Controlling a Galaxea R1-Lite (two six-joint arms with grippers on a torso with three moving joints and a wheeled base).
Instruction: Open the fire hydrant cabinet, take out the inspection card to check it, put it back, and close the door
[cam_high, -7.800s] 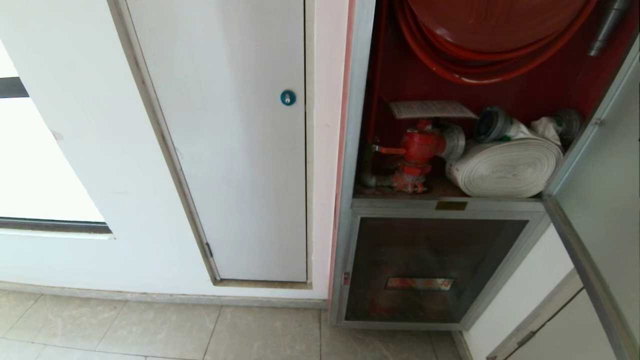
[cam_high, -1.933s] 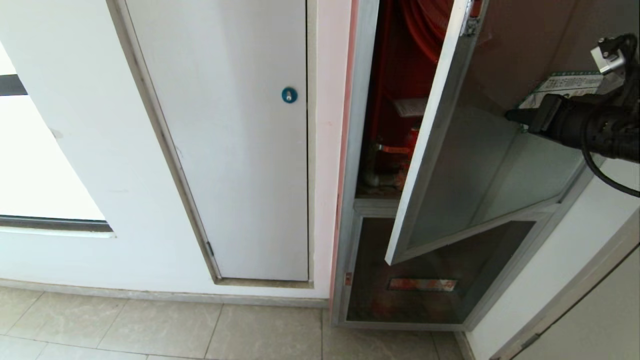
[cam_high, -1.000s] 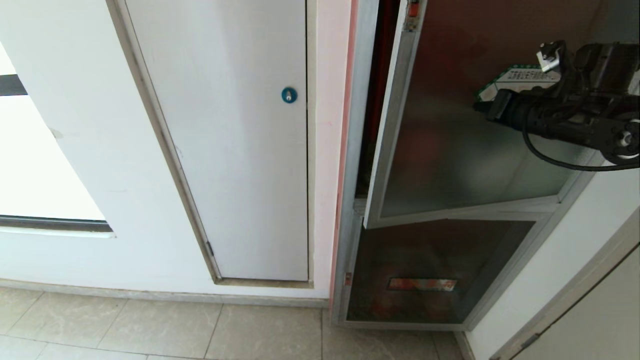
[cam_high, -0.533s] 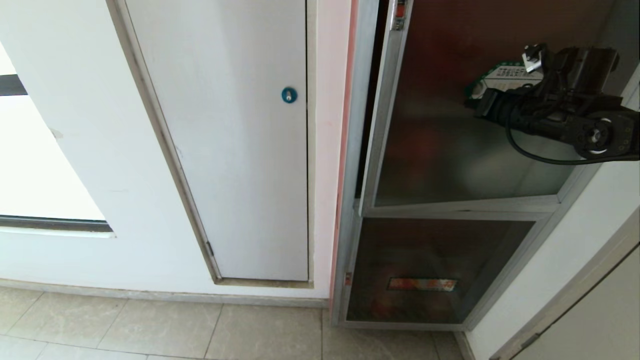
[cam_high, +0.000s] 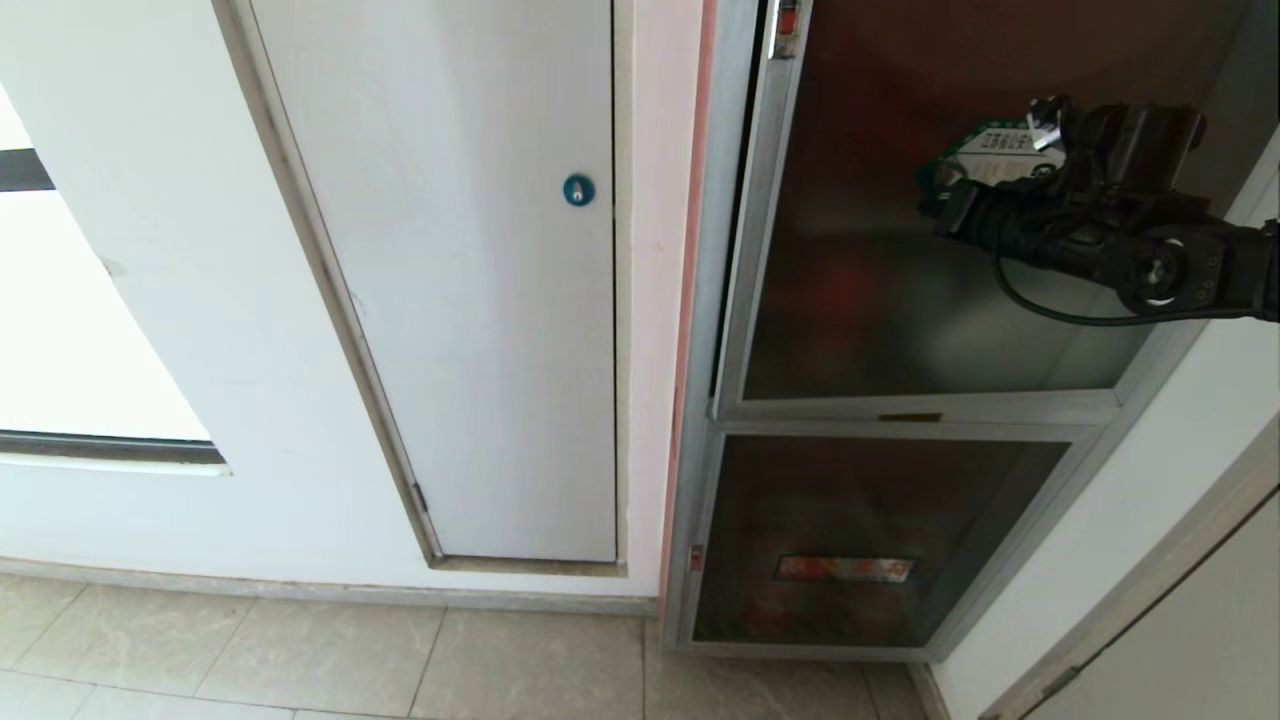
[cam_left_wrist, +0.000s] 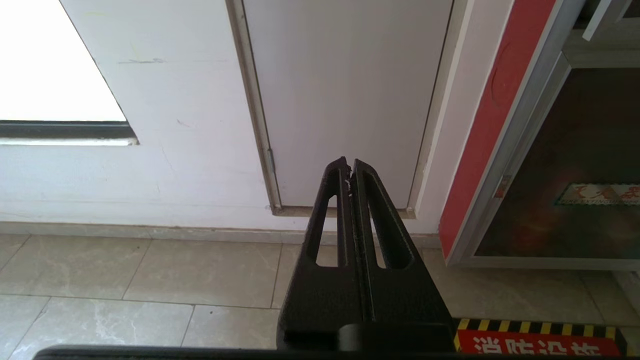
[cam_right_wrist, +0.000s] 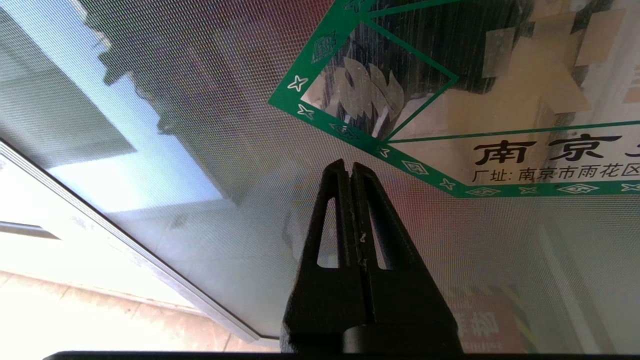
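The fire hydrant cabinet (cam_high: 712, 250) shows its silver frame. Its door (cam_high: 880, 310), dark tinted glass in a silver frame, lies almost flush in that frame, with a thin dark slit along its left edge. My right gripper (cam_high: 940, 205) is shut and empty. Its tips rest against the glass just below the green-edged sticker (cam_high: 990, 150). The right wrist view shows the shut gripper (cam_right_wrist: 348, 165) at the sticker's green border (cam_right_wrist: 500, 191). The inspection card is hidden behind the door. My left gripper (cam_left_wrist: 348, 162) hangs shut and parked, well above the floor.
A white panel with a blue round lock (cam_high: 576, 190) fills the wall left of the cabinet. Below the door is a smaller dark glass panel (cam_high: 860, 540). Beige floor tiles (cam_high: 300, 660) run along the wall. A white wall (cam_high: 1100, 560) juts out on the right.
The door has swung from wide open to almost flush with the frame. My right arm followed it leftward with shut tips on the glass. The cabinet's inside is now covered.
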